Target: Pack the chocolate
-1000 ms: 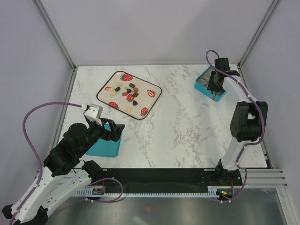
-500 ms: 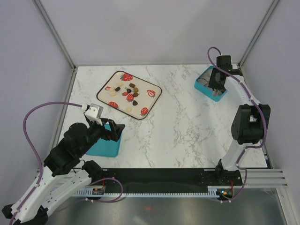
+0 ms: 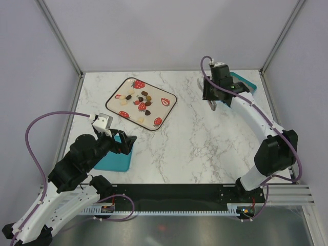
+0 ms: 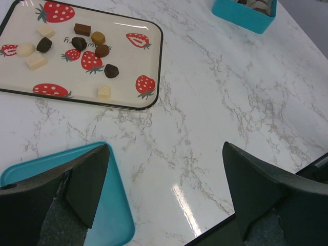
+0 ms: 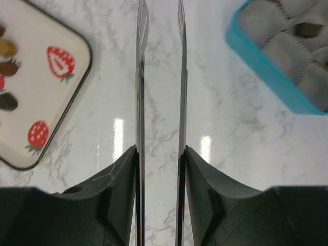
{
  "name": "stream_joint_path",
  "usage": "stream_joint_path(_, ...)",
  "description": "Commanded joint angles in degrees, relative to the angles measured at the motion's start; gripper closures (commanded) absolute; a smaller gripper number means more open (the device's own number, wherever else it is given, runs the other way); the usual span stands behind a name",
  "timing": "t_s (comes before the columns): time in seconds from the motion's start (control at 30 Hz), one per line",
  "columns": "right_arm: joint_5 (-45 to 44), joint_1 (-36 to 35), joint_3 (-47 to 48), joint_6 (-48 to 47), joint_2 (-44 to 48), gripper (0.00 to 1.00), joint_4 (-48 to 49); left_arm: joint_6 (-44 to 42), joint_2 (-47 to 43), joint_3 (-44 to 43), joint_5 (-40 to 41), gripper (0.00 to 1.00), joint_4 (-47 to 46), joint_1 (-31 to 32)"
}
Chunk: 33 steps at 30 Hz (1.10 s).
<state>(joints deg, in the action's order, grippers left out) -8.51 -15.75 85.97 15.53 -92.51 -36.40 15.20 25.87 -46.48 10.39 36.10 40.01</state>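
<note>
Seen from above, the right arm covers most of the teal box off the right end of the strawberry tray, so the box's contents are hidden. The right gripper hangs between tray and box, its gap too fine to read here. The left gripper hovers over a teal container on the tray's near side. The chocolate lies on the tray as small, separate pieces. The table is white marble, with grey walls and metal corner posts behind.

In the left wrist view the frame cuts off the tray's left end and the box's top. Ten pieces lie on the tray, four cream and six brown. More sit in the box, but they cannot be counted. The fingers stand wide apart with nothing between them.

In the right wrist view the two blades run out of frame at the top. They are a narrow gap apart, with bare marble between them, and grip nothing. Four brown pieces at the picture's edge are cut off. Across the blades from the tray, the box holds paper cups, one with a dark piece.
</note>
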Motion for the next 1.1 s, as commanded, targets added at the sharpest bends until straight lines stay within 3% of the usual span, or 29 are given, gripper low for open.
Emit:
stream_joint_path(0.0,3.3,-6.6,-3.1,2.4,2.7,0.53,4.4,-2.5,0.1,0.6,1.0,0.00,-1.9,0.2)
stream_joint_path(0.27,4.1,-19.4,-8.3,2.7,1.5,0.52,13.6,-2.5,-0.7,0.6,1.4,0.00,-1.9,0.2)
stream_joint_path(0.5,2.5,-28.9,-7.2,0.6,-2.3,0.50,14.5,-2.5,-1.2,0.4,1.6,0.00,-1.8,0.2)
stream_joint_path(1.07,2.6,-32.2,-1.1,-2.7,-14.7,0.47,14.7,-2.5,-1.6,0.5,1.5,0.00,-1.9,0.2)
